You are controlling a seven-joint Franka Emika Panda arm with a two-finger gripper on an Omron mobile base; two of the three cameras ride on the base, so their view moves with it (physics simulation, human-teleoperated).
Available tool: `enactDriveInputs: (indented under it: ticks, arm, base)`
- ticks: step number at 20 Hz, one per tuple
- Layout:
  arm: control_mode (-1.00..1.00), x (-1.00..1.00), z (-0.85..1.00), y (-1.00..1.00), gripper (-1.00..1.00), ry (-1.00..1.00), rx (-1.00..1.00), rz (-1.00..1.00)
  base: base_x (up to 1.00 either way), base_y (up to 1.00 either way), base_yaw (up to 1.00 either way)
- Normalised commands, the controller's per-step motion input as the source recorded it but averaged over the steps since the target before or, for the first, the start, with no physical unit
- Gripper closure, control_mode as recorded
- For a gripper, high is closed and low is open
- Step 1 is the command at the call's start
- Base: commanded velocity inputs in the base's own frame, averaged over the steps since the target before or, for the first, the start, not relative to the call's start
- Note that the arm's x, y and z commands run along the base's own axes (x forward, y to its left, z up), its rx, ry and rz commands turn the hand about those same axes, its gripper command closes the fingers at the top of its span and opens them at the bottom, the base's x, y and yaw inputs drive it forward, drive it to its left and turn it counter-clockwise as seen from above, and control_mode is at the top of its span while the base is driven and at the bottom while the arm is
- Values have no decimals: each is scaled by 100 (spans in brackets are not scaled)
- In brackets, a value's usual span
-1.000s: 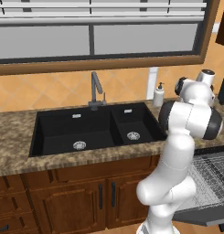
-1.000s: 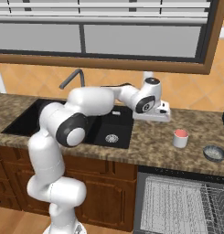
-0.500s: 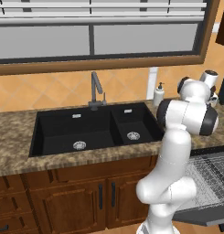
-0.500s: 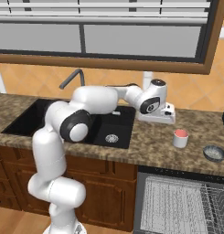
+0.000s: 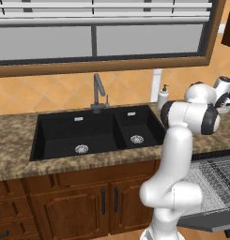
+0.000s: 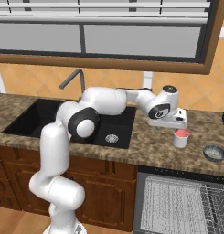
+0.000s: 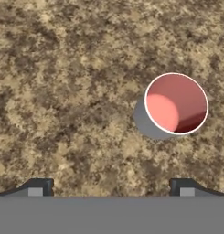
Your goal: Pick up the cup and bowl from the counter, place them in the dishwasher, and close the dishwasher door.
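The cup, grey outside and red inside, stands upright on the speckled granite counter. In the hand view it is ahead and to the right of my open gripper, whose fingertips are wide apart with nothing between them. From the right base view the gripper hovers just up and left of the cup. A small dark bowl rests on the counter further right. Below, the dishwasher rack is pulled out, and the dishwasher door lies folded down.
A black double sink with a faucet is set into the counter left of the arm. A white soap dispenser stands at the back by the tiled wall. Brown cabinets run under the counter.
The hand has swung right and slightly down along the counter, closer to the cup. Cup and bowl have not moved.
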Motion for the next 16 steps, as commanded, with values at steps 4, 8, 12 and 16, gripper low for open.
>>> enactDriveInputs:
  ticks: [4, 8, 12, 16]
  arm:
    - [-100, 38, 0, -22, -100, 0, 0, 0]
    - [-100, 36, 0, -8, -100, 0, 0, 0]
    - [-100, 20, -13, -1, -100, 0, 0, 0]
    - [-100, 5, -33, -7, -100, 0, 0, 0]
  base:
    - [0, 0, 0]
    - [0, 0, 0]
    - [0, 0, 0]
    - [0, 0, 0]
